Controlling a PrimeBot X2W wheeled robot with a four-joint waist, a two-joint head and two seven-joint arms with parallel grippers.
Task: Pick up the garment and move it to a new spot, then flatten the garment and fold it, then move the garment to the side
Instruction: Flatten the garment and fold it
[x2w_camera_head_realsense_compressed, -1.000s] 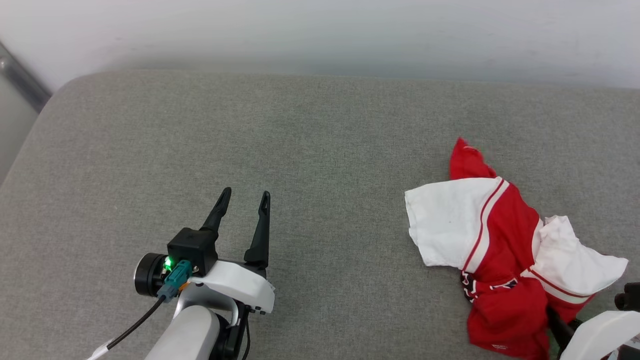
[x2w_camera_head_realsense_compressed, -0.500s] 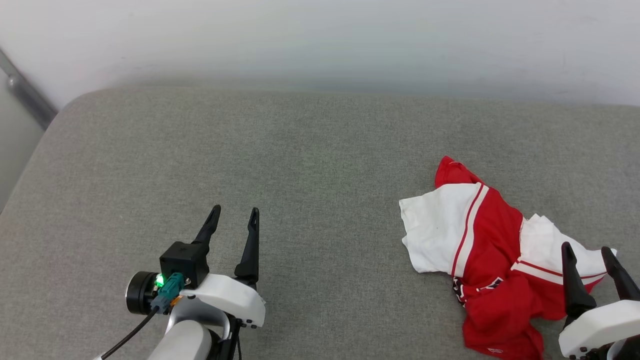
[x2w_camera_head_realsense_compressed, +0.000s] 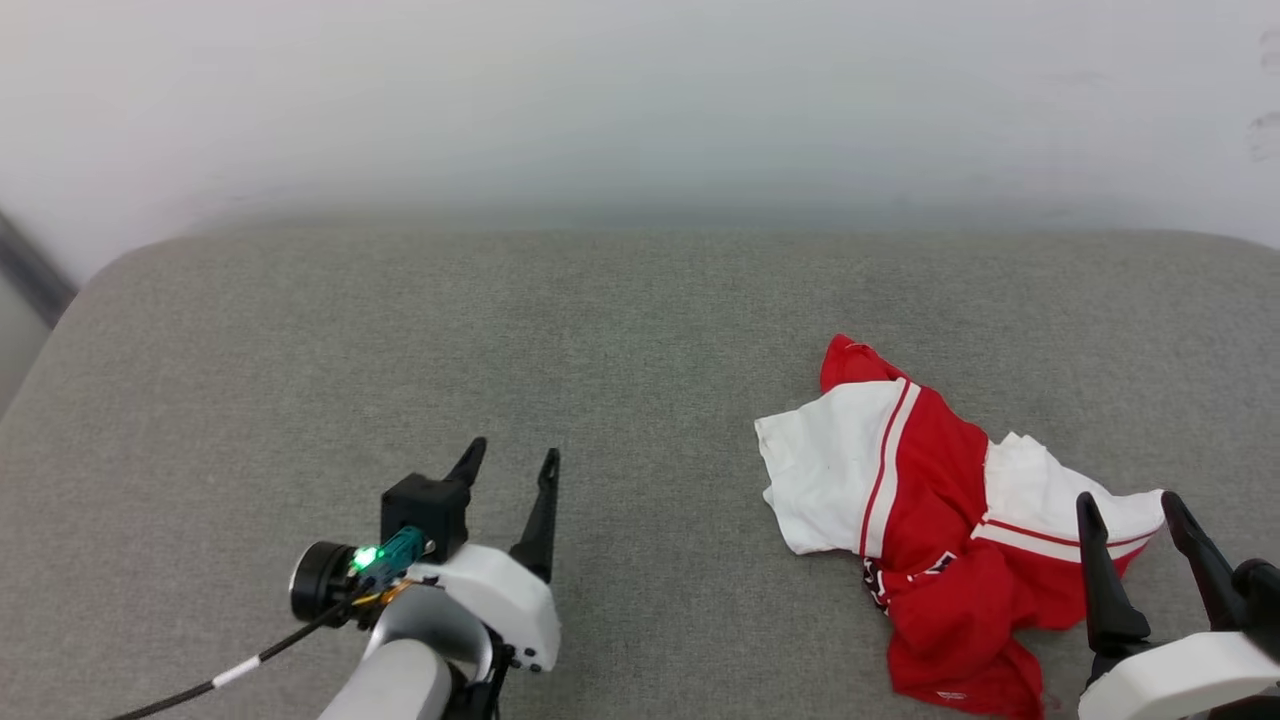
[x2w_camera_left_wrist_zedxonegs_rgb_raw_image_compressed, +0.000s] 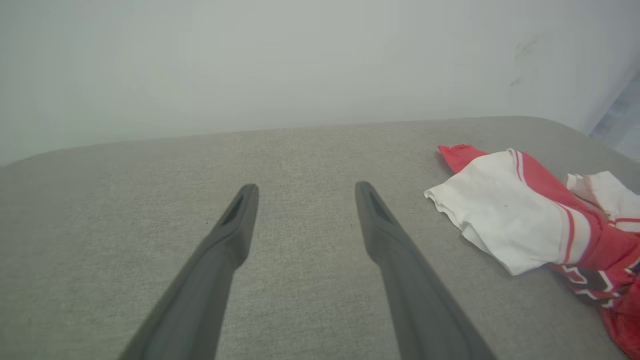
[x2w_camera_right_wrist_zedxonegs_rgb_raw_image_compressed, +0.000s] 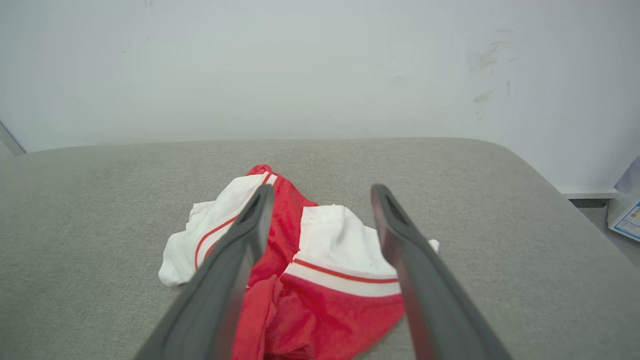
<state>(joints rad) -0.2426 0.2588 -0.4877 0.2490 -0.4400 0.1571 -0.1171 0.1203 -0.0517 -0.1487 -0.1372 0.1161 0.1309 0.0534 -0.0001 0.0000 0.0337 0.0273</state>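
Red-and-white shirt (x2w_camera_head_realsense_compressed: 930, 500) lay crumpled on the grey padded surface (x2w_camera_head_realsense_compressed: 640, 330), at 4 o'clock in head view, white sleeves on top. Right gripper (x2w_camera_head_realsense_compressed: 1128, 505) sat over the shirt's 4 o'clock edge, fingers spread wide, gripping nothing. Left gripper (x2w_camera_head_realsense_compressed: 512, 452) was at 7 o'clock, fingers spread, empty, well apart from the shirt.

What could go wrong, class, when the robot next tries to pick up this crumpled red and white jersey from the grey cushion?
1. The jersey lies bunched, with white and red layers overlapping. The open right hand, poised by its right side, might pinch several layers and lift it as a lump.
2. The left hand is open over bare grey cushion, well apart from the cloth. A one-handed carry would likely leave it harder to flatten.
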